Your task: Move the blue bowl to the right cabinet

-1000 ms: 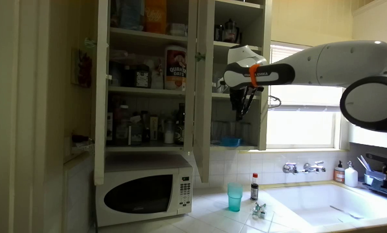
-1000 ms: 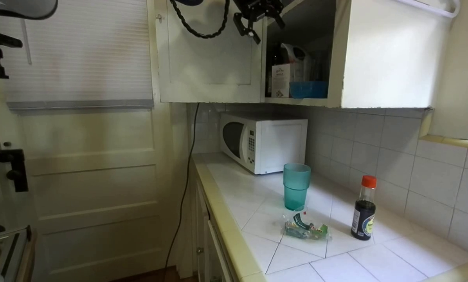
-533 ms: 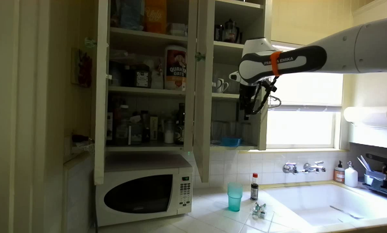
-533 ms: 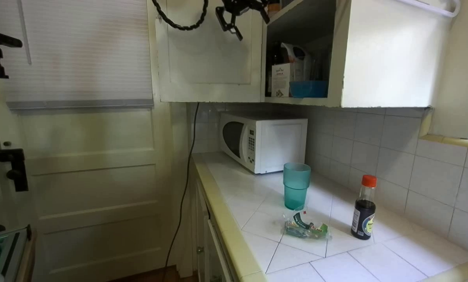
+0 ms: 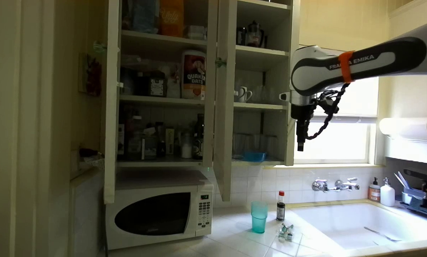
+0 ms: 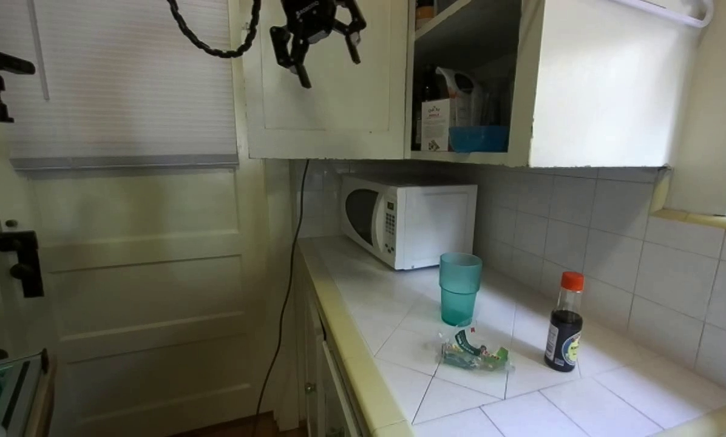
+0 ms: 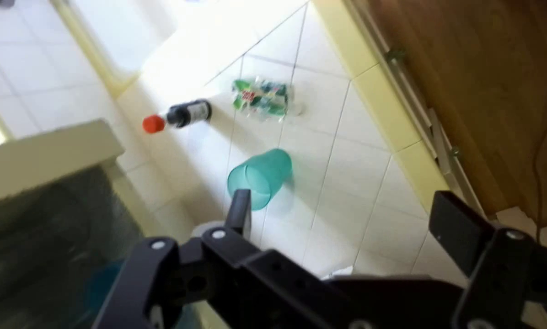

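The blue bowl [image 5: 255, 156] sits on the lowest shelf of the right cabinet [image 5: 260, 106], in front of clear glasses. It also shows in an exterior view [image 6: 479, 138] near the cabinet's front edge, beside a white box. In the wrist view it is a blurred blue patch [image 7: 103, 285], partly behind a finger. My gripper [image 6: 331, 70] is open, empty and pointing down. It is outside the cabinet, apart from the bowl and higher than it. In the wrist view the spread fingers [image 7: 344, 205] have only the counter and the teal cup below between them.
A teal cup [image 6: 460, 290], a red-capped bottle [image 6: 564, 328] and a plastic wrapper [image 6: 473, 354] are on the tiled counter below. The open cabinet door [image 5: 223, 107] sticks out left of the right cabinet. A microwave [image 5: 160, 210] and a sink [image 5: 342, 204] flank the counter.
The arm has drawn back from the cabinet, moving right in an exterior view, and the gripper now hangs straighter down. The bowl stays on the shelf, unmoved.
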`<state>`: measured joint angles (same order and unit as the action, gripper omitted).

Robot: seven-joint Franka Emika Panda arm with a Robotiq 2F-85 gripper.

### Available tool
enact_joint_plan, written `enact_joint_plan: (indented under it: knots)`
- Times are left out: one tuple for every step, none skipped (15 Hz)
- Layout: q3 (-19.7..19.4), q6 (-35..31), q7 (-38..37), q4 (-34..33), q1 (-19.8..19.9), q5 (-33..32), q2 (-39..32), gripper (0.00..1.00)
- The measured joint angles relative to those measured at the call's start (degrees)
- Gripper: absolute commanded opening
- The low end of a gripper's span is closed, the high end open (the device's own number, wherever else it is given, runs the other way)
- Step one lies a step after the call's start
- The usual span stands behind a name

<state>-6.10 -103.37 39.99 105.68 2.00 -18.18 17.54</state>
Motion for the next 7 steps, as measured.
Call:
enact_joint_plan:
  knots:
    - [0.1, 1.5, -2.9, 3.3, 0.2, 0.0, 2.5, 1.0]
    - [0.2, 2.9, -5.7, 6.4, 0.3, 0.0, 4.8, 1.0]
    - [0.3, 4.4, -8.6, 9.6, 0.4, 0.1, 7.2, 1.0]
    - [0.4, 5.9, -11.4, 12.6, 0.4, 0.2, 9.5, 1.0]
    - [0.5, 7.6, -14.3, 15.6, 0.4, 0.4, 11.9, 1.0]
    - [0.7, 9.3, -17.4, 18.6, 0.4, 0.8, 14.3, 1.0]
    - [1.0, 11.0, -20.3, 21.2, 0.4, 1.3, 16.6, 1.0]
